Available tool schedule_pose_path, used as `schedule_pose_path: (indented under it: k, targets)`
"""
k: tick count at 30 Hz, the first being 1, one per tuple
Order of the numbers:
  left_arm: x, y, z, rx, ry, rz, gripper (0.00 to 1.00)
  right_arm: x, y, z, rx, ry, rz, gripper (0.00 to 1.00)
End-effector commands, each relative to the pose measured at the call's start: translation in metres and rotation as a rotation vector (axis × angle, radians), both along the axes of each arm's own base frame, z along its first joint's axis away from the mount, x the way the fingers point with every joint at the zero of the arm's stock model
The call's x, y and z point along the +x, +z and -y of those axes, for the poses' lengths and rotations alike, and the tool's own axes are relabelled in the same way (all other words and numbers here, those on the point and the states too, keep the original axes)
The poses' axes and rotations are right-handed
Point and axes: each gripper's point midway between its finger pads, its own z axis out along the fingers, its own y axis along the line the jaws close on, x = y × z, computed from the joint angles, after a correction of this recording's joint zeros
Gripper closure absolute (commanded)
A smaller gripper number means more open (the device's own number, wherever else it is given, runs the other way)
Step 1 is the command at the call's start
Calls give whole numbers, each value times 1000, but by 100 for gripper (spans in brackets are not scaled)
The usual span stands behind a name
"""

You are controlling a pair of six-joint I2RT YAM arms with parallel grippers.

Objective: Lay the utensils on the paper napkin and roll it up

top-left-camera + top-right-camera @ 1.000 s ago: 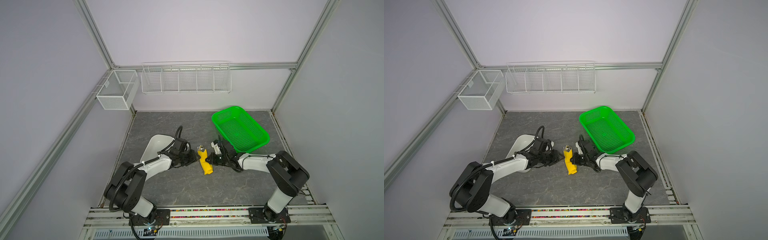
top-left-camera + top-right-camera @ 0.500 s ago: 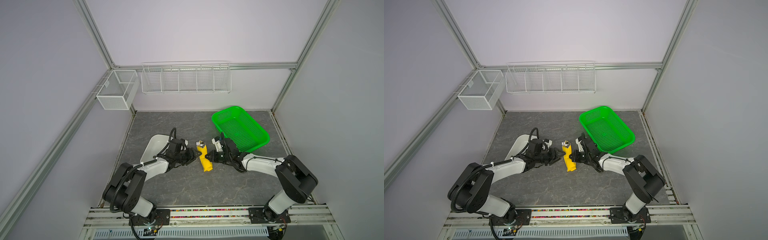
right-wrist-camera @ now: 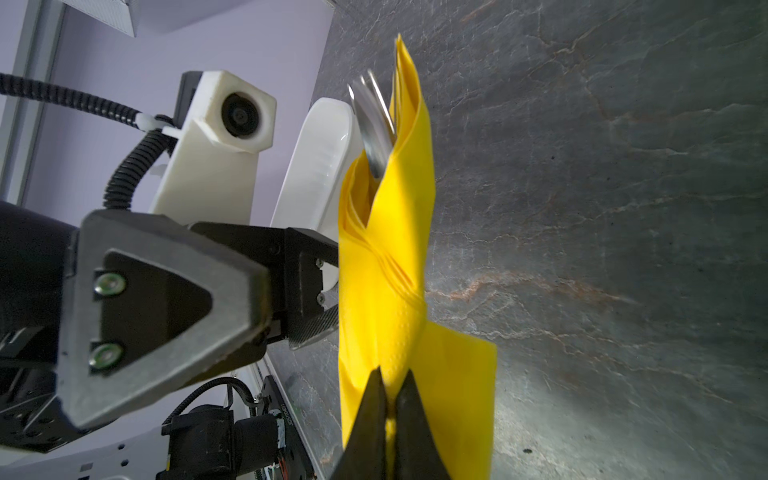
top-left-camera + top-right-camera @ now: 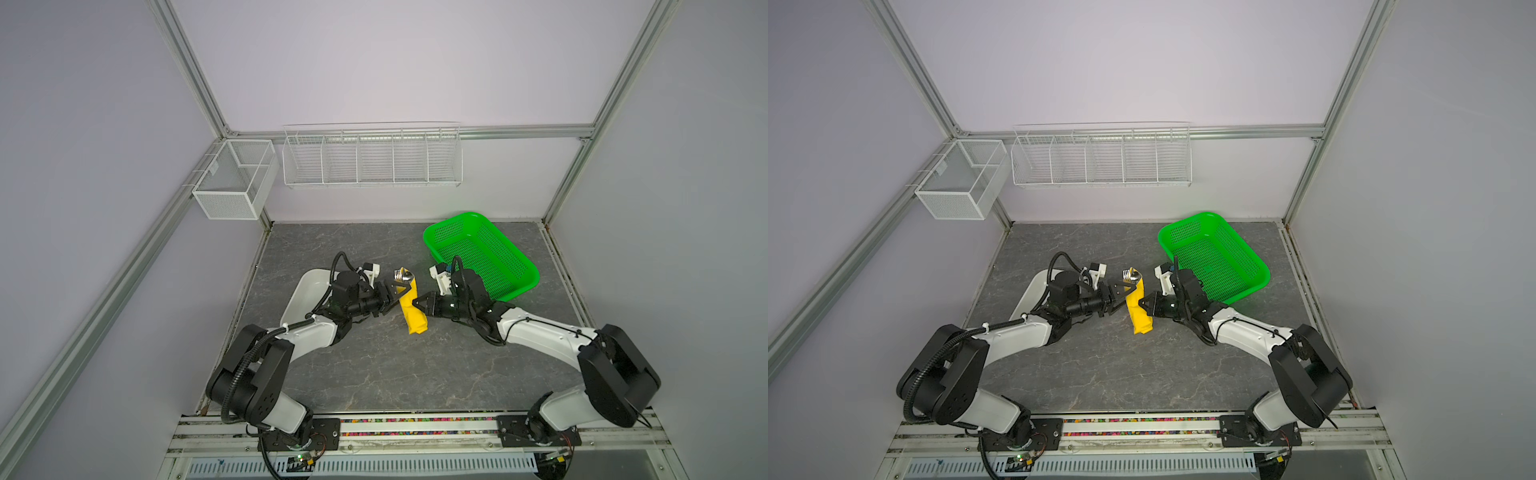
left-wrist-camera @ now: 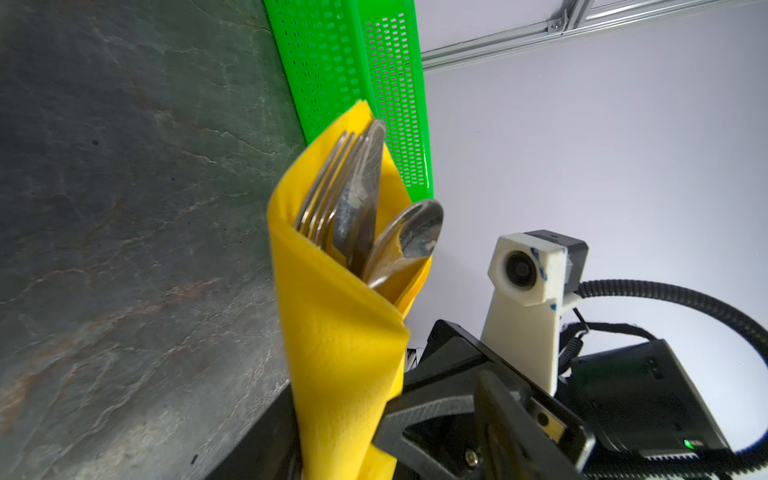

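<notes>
The yellow paper napkin [image 4: 413, 316] [image 4: 1139, 316] is rolled round the utensils [image 4: 404, 274] [image 4: 1130, 274]. A fork, a knife blade and a spoon bowl [image 5: 357, 199] stick out of the roll's far end. My right gripper [image 3: 388, 386] [image 4: 419, 302] is shut on a fold of the napkin [image 3: 386, 270] near its lower half. My left gripper [image 5: 332, 424] [image 4: 1120, 297] is open, and the napkin roll [image 5: 340, 353] passes between its fingers. I cannot tell whether the roll rests on the table.
A green perforated basket [image 4: 515, 266] [image 4: 1246, 257] stands just behind my right arm. A white oblong tray [image 4: 309, 286] [image 3: 320, 166] lies under my left arm. A wire rack [image 4: 372, 156] hangs on the back wall and a mesh box [image 4: 232, 178] on the left wall.
My left gripper's jaws have widened around the roll. The roll has shifted slightly towards the back of the table, still pinched by the right gripper.
</notes>
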Motion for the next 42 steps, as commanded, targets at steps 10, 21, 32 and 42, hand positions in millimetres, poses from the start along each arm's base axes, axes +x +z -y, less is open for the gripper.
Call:
schedule_pose_path:
  k: [10, 21, 32, 42]
  targets:
    - [1, 7, 4, -41, -23, 4, 37, 3, 47, -4, 111, 12, 62, 94]
    - [-1, 12, -3, 22, -4, 38, 36, 2, 50, -1, 109, 2, 69, 94]
    - [-3, 25, -5, 33, -10, 77, 36, -1, 60, 0, 123, 8, 84, 94]
    - [-2, 41, 1, -26, -28, 87, 37, -2, 71, -2, 150, 23, 98, 94]
